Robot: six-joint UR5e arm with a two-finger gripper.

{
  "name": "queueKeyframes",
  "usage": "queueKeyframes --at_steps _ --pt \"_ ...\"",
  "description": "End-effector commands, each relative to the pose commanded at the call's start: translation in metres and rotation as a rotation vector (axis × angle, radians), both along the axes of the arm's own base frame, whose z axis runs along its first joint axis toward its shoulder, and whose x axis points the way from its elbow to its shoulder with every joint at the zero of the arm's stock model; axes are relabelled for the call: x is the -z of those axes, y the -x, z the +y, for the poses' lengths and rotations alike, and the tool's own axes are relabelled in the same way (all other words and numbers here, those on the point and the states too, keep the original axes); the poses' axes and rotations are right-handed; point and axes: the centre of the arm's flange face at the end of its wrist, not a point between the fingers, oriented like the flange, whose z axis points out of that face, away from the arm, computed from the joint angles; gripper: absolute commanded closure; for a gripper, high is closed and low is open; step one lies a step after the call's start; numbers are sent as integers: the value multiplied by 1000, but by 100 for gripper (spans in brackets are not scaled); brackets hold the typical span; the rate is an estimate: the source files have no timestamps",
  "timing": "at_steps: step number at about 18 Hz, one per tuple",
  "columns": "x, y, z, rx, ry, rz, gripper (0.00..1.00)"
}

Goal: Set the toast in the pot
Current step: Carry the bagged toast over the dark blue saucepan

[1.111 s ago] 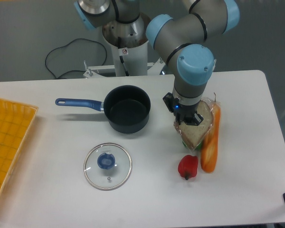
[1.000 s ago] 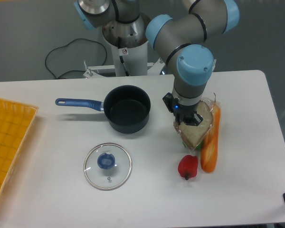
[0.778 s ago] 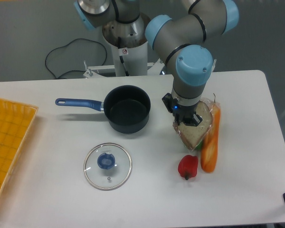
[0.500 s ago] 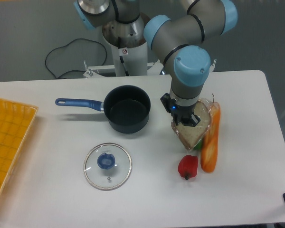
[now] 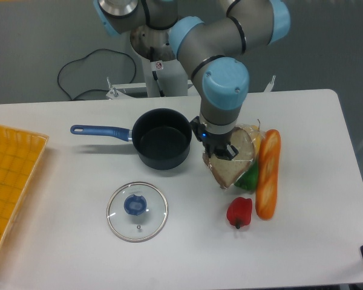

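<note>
since a second ago the claw (image 5: 222,152) and the toast (image 5: 230,170) are drifting left together, away from the orange baguette (image 5: 267,174) and uncovering a green vegetable (image 5: 249,178) that was hidden under the bread. going near to far: the glass lid (image 5: 137,211) and red pepper (image 5: 239,212) are lying at the front of the tabletop (image 5: 327,199), then the toast, then the pot (image 5: 163,138) just to its left. the claw is looking closed on the toast's upper edge, with the slice hanging tilted beneath it, pointed end down. the pot's open mouth is sitting left of the claw, so the carry likely needs to run leftward. the arm is covering the fingertips, so the exact grip is hard to make out.
</note>
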Motion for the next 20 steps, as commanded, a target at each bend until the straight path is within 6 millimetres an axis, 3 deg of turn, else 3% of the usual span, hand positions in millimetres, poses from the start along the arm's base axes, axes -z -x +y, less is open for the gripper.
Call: queueKeyframes --at_steps 11,20 --pt "-19 -96 -9 74 61 -67 88" --pt "-14 -122 -14 99 111 -89 87"
